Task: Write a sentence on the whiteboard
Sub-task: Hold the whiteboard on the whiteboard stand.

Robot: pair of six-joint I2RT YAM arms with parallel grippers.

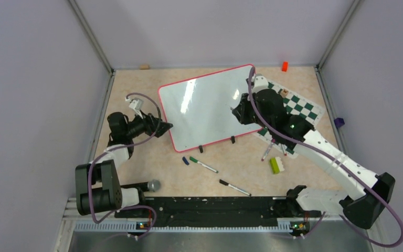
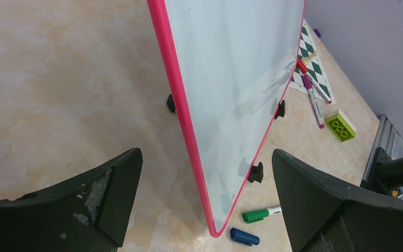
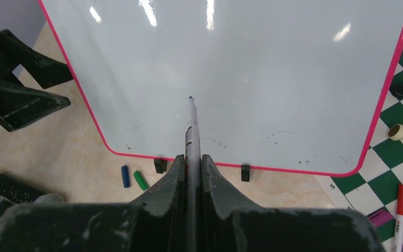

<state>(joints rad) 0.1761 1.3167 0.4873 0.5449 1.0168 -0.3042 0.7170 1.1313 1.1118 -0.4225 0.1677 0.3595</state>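
Observation:
The whiteboard [image 1: 210,107] stands tilted on two black feet mid-table, with a red frame and a glossy white face. It also shows in the left wrist view [image 2: 236,79] and the right wrist view [image 3: 273,68]. No blue lettering shows on it, only faint specks near the bottom edge. My right gripper [image 1: 240,113] [image 3: 191,157] is shut on a grey marker [image 3: 191,126], whose tip points at the board's lower middle. My left gripper [image 1: 163,127] [image 2: 205,153] is open, its jaws on either side of the board's near left corner without touching it.
A green-and-white chess mat [image 1: 300,107] lies right of the board with chess pieces and markers [image 3: 401,207] on it. In front lie a blue cap [image 1: 185,161], a green marker [image 1: 203,164], a black marker [image 1: 235,188] and a green brick [image 1: 276,165]. An orange block [image 1: 284,66] sits at the back.

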